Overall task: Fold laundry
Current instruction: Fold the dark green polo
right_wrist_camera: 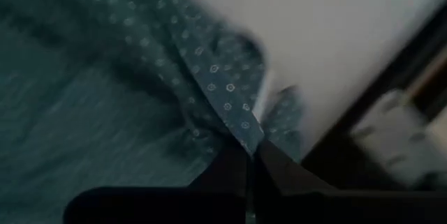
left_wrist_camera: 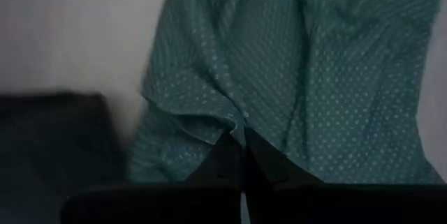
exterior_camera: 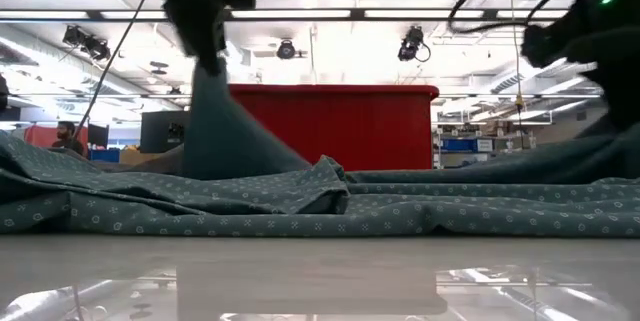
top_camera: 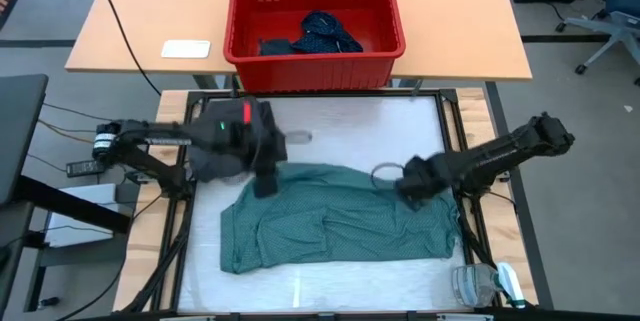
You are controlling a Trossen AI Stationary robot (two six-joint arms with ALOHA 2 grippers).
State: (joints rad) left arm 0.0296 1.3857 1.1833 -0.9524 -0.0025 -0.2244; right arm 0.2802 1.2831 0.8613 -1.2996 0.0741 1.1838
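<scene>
The laundry in work is a teal-green dotted shirt, lying crumpled across the white table top. My left gripper is shut on its far left part, and my right gripper is shut on its far right part. In the low view the cloth rises in a peak under the left gripper and slopes up toward the right one. A dark grey piece lies under the left arm. More navy dotted laundry lies in the red basket. My left gripper pinches a bunched fold at the shirt's edge between its two fingers, coming steeply from above. That part is pulled up into a taut peak, while the shirt's remaining cloth lies on the table. My right gripper pinches a corner of the shirt's edge between its two fingers, pointing down. The cloth there is lifted off the table and the shirt below stays on it.
The red basket stands on the wooden table beyond the far edge, with a white card to its left. A clear plastic item sits at the near right corner. A metal frame borders the white top.
</scene>
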